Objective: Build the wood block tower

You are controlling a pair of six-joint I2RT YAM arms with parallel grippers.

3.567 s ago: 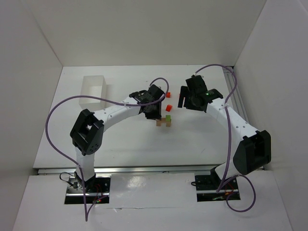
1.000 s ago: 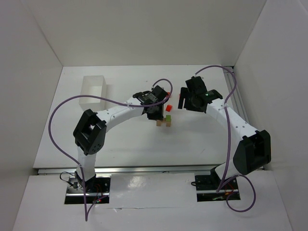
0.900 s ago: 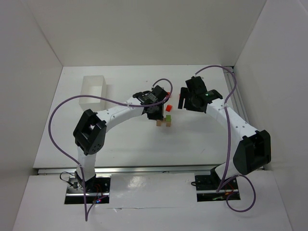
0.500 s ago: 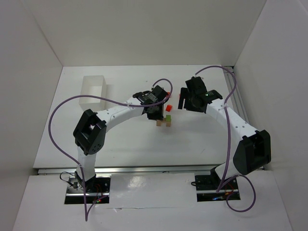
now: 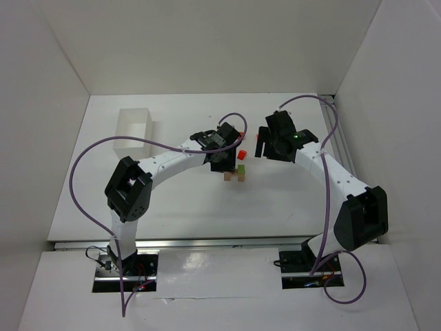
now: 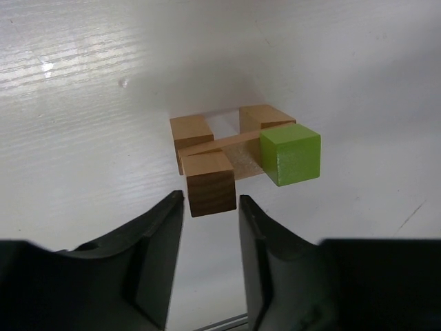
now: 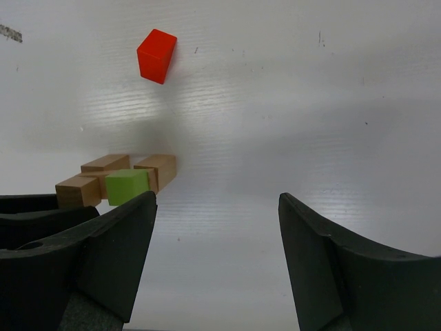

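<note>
From above, my left hand [image 5: 226, 163] hangs over the wood block tower [image 5: 235, 175] at mid-surface. My right hand [image 5: 264, 143] waits near a loose red block [image 5: 241, 154]. The white surface [image 5: 172, 200] sits between plain white walls, with a white box [image 5: 136, 125] far left.

Left wrist: my fingers [image 6: 155, 255] stand parted either side of the nearest tan block [image 6: 210, 185], gripping nothing. Tan blocks and the lime green block [image 6: 291, 153] make more than one layer, so I judge the stacking under way.

Right wrist: that hand is spread wide and empty.
</note>
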